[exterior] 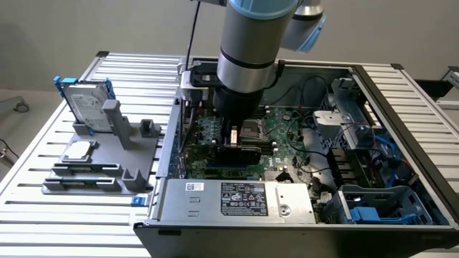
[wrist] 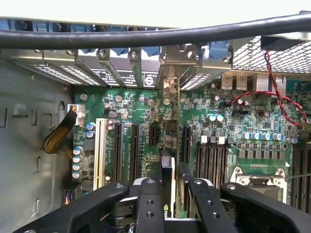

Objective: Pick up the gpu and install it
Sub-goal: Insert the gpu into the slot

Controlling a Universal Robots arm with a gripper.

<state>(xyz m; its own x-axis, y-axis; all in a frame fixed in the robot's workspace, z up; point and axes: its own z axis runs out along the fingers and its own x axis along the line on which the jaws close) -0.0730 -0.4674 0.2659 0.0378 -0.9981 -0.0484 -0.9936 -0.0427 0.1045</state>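
Inside the open metal tower case, at the centre of the exterior view, the silver-and-black arm reaches straight down over the green motherboard. Its gripper is clamped on the gpu, a thin flat card held edge-on between the matte black fingers. In the wrist view the card stands upright over the row of long black expansion slots, its far end towards the perforated slot covers at the case's rear wall. I cannot tell whether its lower edge sits in a slot. A cream slot lies beside the black ones.

At nine o'clock from the case, on the ribbed aluminium table, a grey moulded holder carries an upright silver hard drive in a blue-edged frame and a small square silver CPU chip. At six o'clock within the case sits a smooth, boxy silver power supply with a printed label.
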